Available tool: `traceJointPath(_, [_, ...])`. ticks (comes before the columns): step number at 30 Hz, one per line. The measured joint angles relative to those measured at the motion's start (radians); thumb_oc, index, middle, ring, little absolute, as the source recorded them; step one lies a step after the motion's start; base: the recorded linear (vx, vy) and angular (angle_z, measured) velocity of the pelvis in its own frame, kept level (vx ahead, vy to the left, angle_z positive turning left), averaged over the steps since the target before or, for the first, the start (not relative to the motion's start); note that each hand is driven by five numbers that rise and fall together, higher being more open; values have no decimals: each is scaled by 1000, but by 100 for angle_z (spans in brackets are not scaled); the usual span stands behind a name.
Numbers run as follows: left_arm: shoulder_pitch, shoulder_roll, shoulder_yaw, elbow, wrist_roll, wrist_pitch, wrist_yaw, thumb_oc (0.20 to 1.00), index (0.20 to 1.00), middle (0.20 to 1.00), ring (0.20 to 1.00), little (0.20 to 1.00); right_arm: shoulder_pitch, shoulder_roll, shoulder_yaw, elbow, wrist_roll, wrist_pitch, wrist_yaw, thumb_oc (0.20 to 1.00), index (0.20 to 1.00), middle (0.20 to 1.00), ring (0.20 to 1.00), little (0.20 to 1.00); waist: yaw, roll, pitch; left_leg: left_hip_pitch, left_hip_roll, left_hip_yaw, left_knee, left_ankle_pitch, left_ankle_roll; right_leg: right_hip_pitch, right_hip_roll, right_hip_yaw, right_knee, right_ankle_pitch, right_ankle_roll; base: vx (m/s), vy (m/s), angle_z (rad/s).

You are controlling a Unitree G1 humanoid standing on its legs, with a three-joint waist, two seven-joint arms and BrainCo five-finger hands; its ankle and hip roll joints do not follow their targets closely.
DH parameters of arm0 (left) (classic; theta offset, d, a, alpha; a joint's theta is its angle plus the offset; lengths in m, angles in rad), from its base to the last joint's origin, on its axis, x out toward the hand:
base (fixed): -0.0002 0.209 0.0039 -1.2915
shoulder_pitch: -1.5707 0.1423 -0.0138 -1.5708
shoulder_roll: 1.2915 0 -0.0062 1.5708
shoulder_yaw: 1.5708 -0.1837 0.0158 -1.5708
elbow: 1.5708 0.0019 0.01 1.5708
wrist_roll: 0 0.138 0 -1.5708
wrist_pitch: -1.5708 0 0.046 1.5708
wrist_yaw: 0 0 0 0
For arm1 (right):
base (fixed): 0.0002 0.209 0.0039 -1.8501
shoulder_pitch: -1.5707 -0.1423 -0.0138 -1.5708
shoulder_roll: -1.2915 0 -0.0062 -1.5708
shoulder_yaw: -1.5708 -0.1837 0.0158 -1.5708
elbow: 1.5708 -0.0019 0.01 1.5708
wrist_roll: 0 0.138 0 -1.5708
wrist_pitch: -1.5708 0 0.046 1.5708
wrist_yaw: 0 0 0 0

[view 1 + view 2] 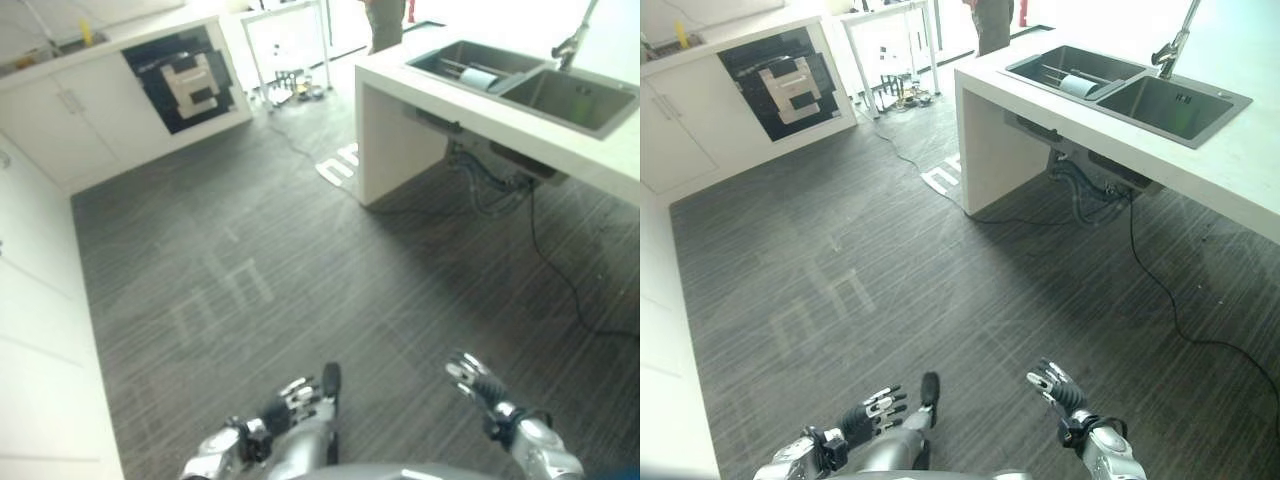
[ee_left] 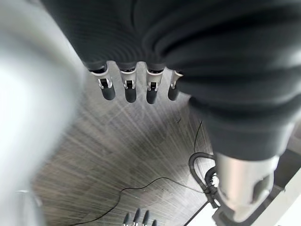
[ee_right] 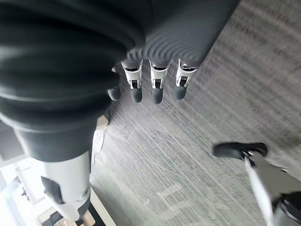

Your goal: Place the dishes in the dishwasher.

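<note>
Hanging low over the floor point(image 1: 300, 260), left hand point(image 1: 298, 398) and right hand point(image 1: 478, 385) show relaxed, empty fingers

- dishwasher point(image 1: 187, 78): dark front panel with a pale shape on it, set in the white cabinet run at far left; door closed
- dishes point(image 1: 1077, 84): pale rounded item in the sink's left basin; kind unclear

floor point(image 1: 300, 270): matt streaked grey | sink point(image 1: 1140, 95): brushed metal | counter point(image 1: 1240, 170): smooth white
</note>
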Motion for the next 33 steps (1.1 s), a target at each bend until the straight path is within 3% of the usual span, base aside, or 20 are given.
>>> traceJointPath(1, [-12,1,13,12,1,-3,1,1000,1000,1000,1000,1000,13,7,0,1,-8,1,0,1000,1000,1000,1000,1000,-7,-23,8,-6,-18,68,72,75,3,26,-27,-9,38,-17,15,423,263,-100])
traceJointPath(2, [-13,2,11,7,1,-4,-1,1000,1000,1000,1000,1000,31,10,0,1,-9,2,1,1000,1000,1000,1000,1000,-10,-41,3,18,-28,103,89,91,27,8,-41,-9,126,-17,29,298,205,-50])
traceJointPath(3, [-17,2,6,2,1,-8,-2,1000,1000,1000,1000,1000,38,10,-6,1,-9,1,2,1000,1000,1000,1000,1000,-11,-42,4,67,-31,114,71,135,91,-23,-57,-31,224,-50,83,348,238,-97])
traceJointPath(4, [-18,3,4,4,2,-9,-1,1000,1000,1000,1000,1000,36,12,-24,2,-9,2,3,1000,1000,1000,1000,1000,-11,-30,7,122,-34,116,66,209,125,-38,-64,-43,185,-100,118,356,258,-111])
traceJointPath(6, [-47,18,5,11,1,-14,0,1000,1000,1000,1000,1000,26,20,-27,-16,-9,2,4,1000,1000,1000,1000,1000,-24,-59,-3,151,-78,145,70,189,110,-117,-72,-67,139,-68,94,358,314,-61])
traceJointPath(7, [-107,3,2,10,1,-15,3,1000,1000,1000,1000,1000,27,24,-48,-22,-11,4,5,1000,1000,1000,1000,1000,-49,-39,-4,172,-100,159,55,164,136,-144,-90,-137,196,-36,73,324,326,-6])
traceJointPath(8, [-136,9,0,22,2,-13,8,1000,1000,1000,1000,1000,32,47,-58,-32,-12,5,2,1000,1000,1000,1000,1000,-57,-33,-5,197,-98,171,41,154,149,-162,-89,-138,260,-27,76,327,342,-6])
traceJointPath(12, [-171,35,-56,43,2,-14,8,1000,1000,1000,1000,1000,46,91,-56,-46,-22,1,-4,1000,1000,1000,1000,1000,-85,-8,-16,283,-111,129,10,132,174,-412,-111,-123,742,-46,139,176,174,21])
traceJointPath(14, [-127,35,-68,45,1,-7,29,1000,1000,1000,1000,1000,43,104,-46,-45,-48,-2,-9,1000,1000,1000,1000,1000,-77,16,-16,322,-111,174,22,77,189,-621,-135,-134,961,-24,168,269,17,-52])
traceJointPath(16, [-106,29,-62,45,0,-5,31,1000,1000,1000,1000,1000,58,91,-36,-47,-49,-3,-10,1000,1000,1000,1000,1000,-88,43,-20,351,-93,176,-2,63,164,-667,-109,-198,762,-40,143,199,-98,-41])
traceJointPath(17, [-101,28,-44,46,1,-4,34,1000,1000,1000,1000,1000,84,80,-27,-60,-49,0,-12,1000,1000,1000,1000,1000,-98,37,-20,367,-84,190,-17,36,112,-672,-68,-219,517,-5,95,221,-188,-9])
traceJointPath(18, [-95,32,-20,43,0,-4,36,1000,1000,1000,1000,1000,106,82,-16,-76,-49,2,-12,1000,1000,1000,1000,1000,-97,-21,-11,357,-85,281,45,-26,66,-668,-80,-225,344,49,79,220,-219,22])
traceJointPath(19, [-104,32,-20,42,0,-5,41,1000,1000,1000,1000,1000,130,74,-20,-88,-49,4,-11,1000,1000,1000,1000,1000,-115,-19,-11,347,-85,287,82,-47,115,-682,-83,-232,279,109,93,232,-247,8])
traceJointPath(21, [-71,25,0,43,1,-10,58,1000,1000,1000,1000,1000,126,73,-20,-77,-49,11,-11,1000,1000,1000,1000,1000,-115,-42,-14,383,-89,294,70,-49,116,-702,-88,-257,230,209,108,177,-246,1])
traceJointPath(24, [-49,21,-2,41,1,-18,81,1000,1000,1000,1000,1000,102,75,-24,-70,-48,24,-11,1000,1000,1000,1000,1000,-108,-27,-16,454,-65,283,29,-52,113,-662,-62,-285,267,217,87,189,-260,13])
traceJointPath(26, [-49,20,-2,42,1,-23,89,1000,1000,1000,1000,1000,64,76,-24,-53,-47,24,-11,1000,1000,1000,1000,1000,-98,-17,-23,468,-47,264,49,-63,95,-589,-35,-304,238,218,50,190,-255,15])
traceJointPath(27, [-54,16,0,42,1,-23,95,1000,1000,1000,1000,1000,36,71,-25,-46,-47,21,-12,1000,1000,1000,1000,1000,-96,-15,-22,468,-47,260,82,-86,61,-556,-27,-307,221,218,-1,219,-309,6])
traceJointPath(29, [-51,-6,0,42,1,-24,104,1000,1000,1000,1000,1000,6,72,-23,-18,-46,23,-23,1000,1000,1000,1000,1000,-77,-16,-22,438,-58,261,249,-98,46,-494,-37,-285,202,203,-22,131,-221,-21])
traceJointPath(30, [-46,-22,-1,42,1,-23,104,1000,1000,1000,1000,1000,3,66,-16,-19,-45,21,-25,1000,1000,1000,1000,1000,-55,-13,-25,379,-61,253,414,-98,46,-456,-38,-255,171,196,-43,134,-231,-50])
traceJointPath(33, [-70,-19,10,39,1,-20,98,1000,1000,1000,1000,1000,7,46,-7,-39,-45,20,-33,1000,1000,1000,1000,1000,-56,-2,-30,152,-13,133,772,-107,39,-443,1,-242,202,146,-112,189,-228,-28])
